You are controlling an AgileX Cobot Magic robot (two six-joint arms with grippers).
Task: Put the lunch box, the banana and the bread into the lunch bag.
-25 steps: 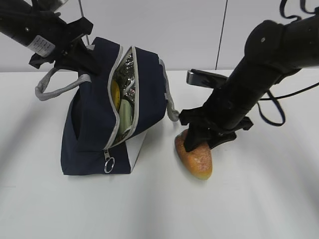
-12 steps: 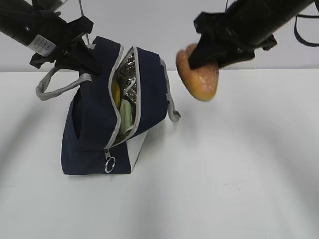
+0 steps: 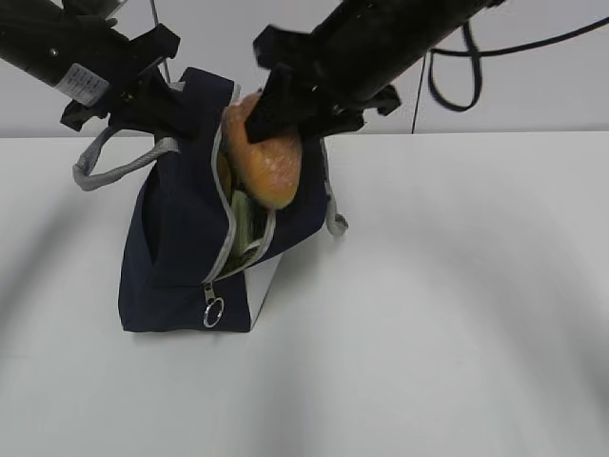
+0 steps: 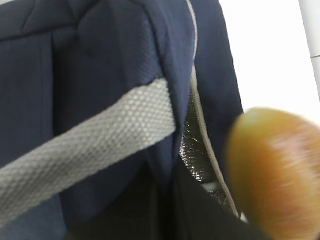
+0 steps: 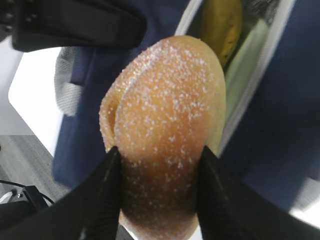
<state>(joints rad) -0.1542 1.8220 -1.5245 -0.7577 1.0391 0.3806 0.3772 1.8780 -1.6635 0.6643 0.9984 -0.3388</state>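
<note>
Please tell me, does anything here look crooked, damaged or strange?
Only the lunch bag looks askew: it leans to one side, its top held up by the left gripper, with the zipper open. The bread in the right gripper looks whole. Nothing is spilled.

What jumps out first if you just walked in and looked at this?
A golden-brown oval bread roll, pinched in the right arm's black tool, hangs at the gaping mouth of a navy-blue fabric lunch bag. Inside, a yellow banana and a pale green lid show. The left arm's tool pinches the bag's navy fabric beside the grey webbing handle.
</note>
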